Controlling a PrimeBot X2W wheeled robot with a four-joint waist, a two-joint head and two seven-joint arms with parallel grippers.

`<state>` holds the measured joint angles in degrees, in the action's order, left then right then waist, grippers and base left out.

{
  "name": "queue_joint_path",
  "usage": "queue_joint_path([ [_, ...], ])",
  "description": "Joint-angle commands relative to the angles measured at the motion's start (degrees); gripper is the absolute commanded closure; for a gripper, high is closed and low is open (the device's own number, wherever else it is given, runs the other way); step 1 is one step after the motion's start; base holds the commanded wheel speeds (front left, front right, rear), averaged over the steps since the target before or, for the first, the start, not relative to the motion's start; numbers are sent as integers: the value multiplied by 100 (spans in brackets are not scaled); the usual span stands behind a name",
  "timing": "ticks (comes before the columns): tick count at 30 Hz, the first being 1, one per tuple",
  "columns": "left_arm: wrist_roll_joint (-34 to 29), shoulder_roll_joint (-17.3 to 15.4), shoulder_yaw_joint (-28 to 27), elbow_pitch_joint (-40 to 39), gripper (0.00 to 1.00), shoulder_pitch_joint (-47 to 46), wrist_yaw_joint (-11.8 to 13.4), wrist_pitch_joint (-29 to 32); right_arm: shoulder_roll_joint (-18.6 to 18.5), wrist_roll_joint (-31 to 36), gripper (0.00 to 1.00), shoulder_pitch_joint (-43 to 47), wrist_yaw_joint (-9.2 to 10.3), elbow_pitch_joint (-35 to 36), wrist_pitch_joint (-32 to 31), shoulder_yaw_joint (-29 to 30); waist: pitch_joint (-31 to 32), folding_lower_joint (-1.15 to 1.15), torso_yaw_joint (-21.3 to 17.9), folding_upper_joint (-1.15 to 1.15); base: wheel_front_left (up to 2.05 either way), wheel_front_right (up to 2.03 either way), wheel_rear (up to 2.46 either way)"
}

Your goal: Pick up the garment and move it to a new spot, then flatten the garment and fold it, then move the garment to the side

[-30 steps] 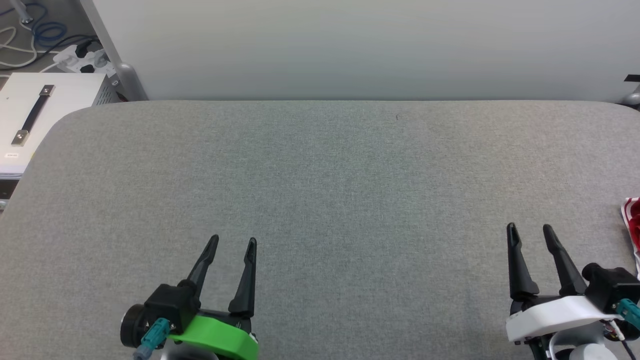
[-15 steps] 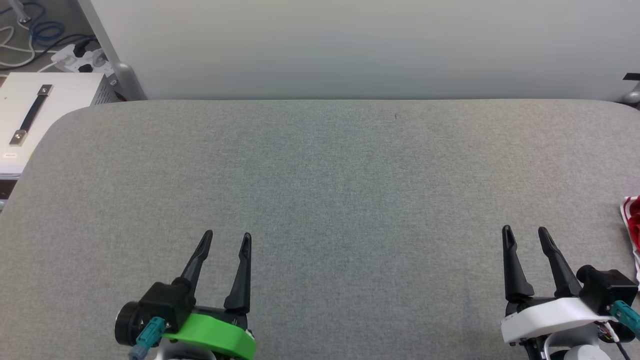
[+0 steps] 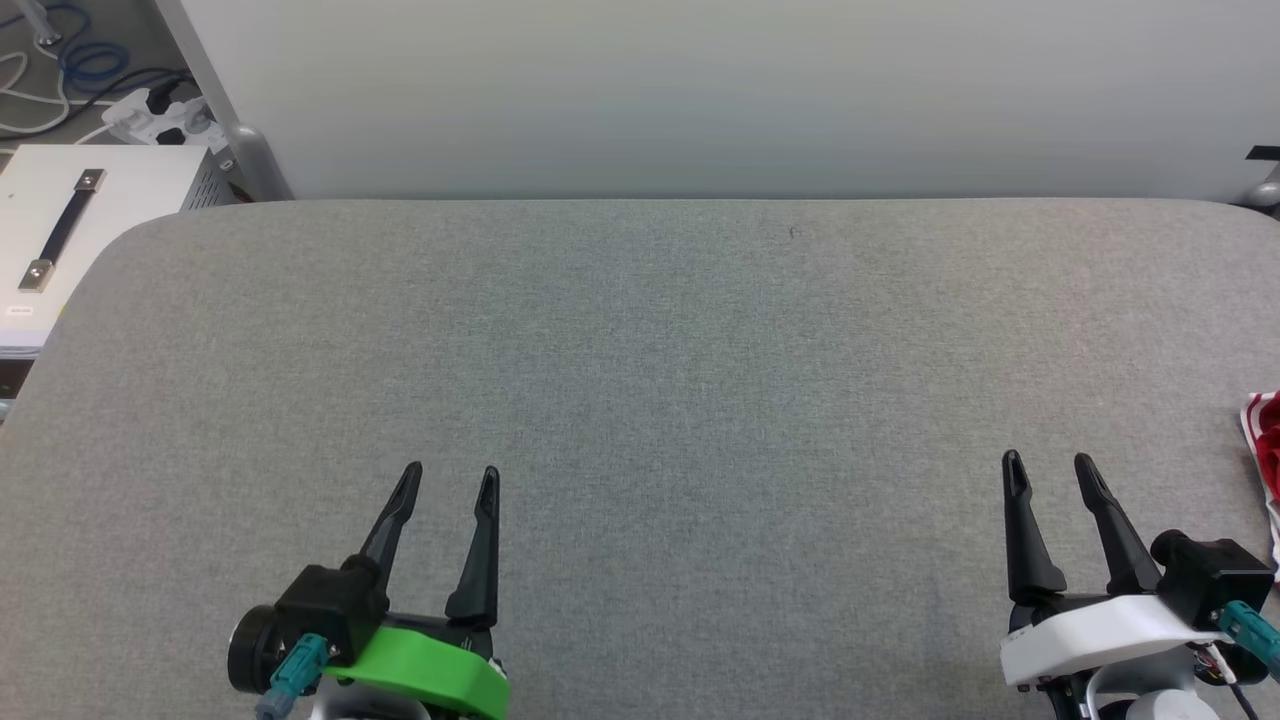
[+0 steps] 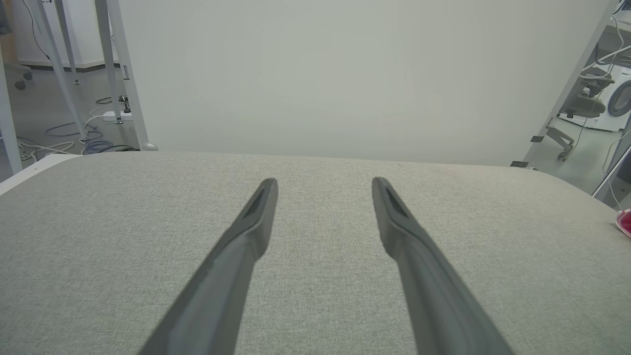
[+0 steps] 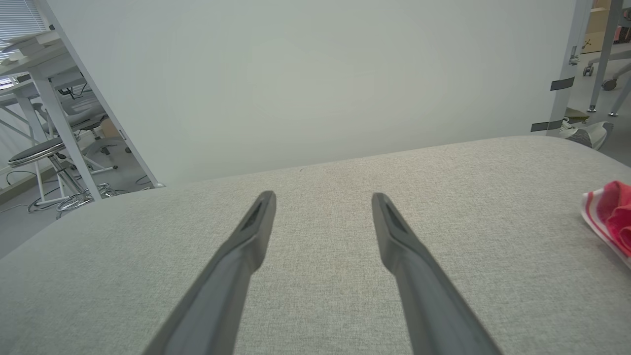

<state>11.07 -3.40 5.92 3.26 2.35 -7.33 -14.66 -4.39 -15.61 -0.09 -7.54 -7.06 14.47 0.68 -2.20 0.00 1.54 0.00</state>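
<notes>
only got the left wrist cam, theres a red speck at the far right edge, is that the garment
Observer: Yes. The right wrist view shows the garment as bunched red cloth with a red-and-white striped edge, lying on the grey table.
Operator: where is it from the right gripper
Observer: In the head view it lies to the right of the right gripper, apart from it and cut off by the picture's edge.
Operator: is that gripper free
Observer: Yes, its fingers stand apart with nothing between them.
</notes>
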Motion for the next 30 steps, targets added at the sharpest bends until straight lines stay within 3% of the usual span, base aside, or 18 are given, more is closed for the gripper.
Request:
queue_joint_path([
  [1,-8,35,-4,19,0,32,-15,-34,10,38,0,-45,5,2,52,-5,6,0,-3,0,0,0,0],
  [8,25,39,27,64,0,33,-15,-34,11,41,0,-52,5,18,52,-17,-6,0,-14,0,0,0,0],
  [9,9,3,30,47,100,-1,0,0,2,0,100,-1,0,5,0,-9,-7,0,-14,0,0,0,0],
  [30,-142,3,-47,-5,100,-35,99,205,22,208,100,1,1,98,-205,-14,24,0,-34,0,0,0,0],
])
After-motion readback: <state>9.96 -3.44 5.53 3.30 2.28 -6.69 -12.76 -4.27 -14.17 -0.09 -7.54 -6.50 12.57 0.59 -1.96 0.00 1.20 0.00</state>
